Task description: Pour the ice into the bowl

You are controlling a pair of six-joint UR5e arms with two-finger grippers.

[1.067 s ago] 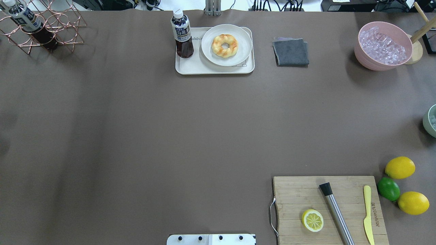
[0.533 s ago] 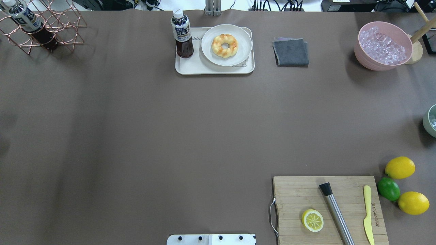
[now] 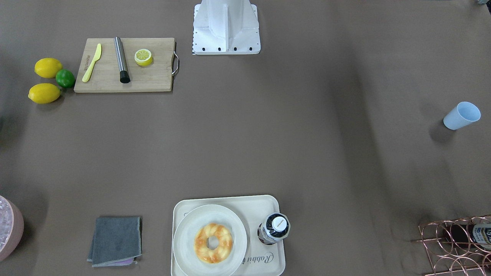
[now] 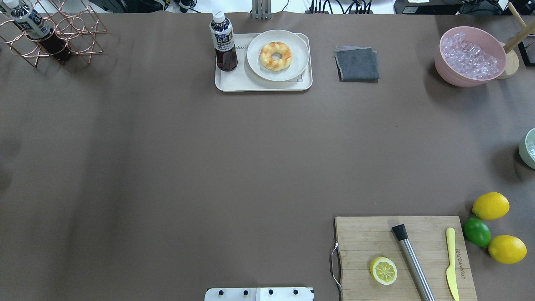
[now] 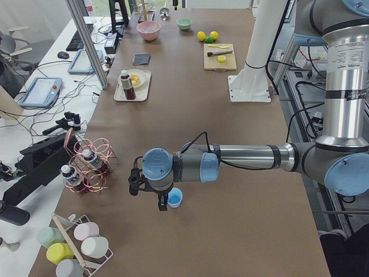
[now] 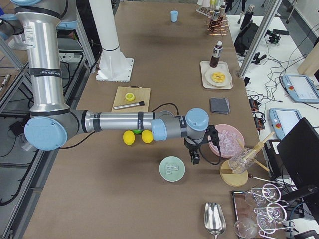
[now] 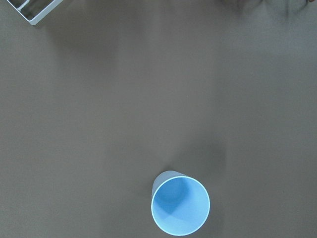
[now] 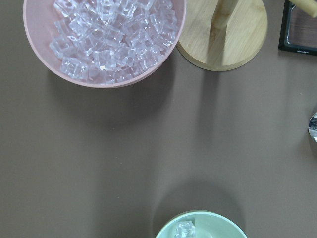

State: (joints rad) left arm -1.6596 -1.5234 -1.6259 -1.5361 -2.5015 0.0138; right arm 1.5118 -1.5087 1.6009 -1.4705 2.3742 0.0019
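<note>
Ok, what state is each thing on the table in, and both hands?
bowl, upright, a few cubes inside.
ice, lying in the bowl.
blue cup, upright, empty.
pink tub, upright, heaped full of cubes.
tea bottle, upright, capped, on the tray.
lemon half, cut face up on the cutting board.
left hand, near the blue cup; open or shut unclear.
right hand, between tub and bowl; open or shut unclear.
</note>
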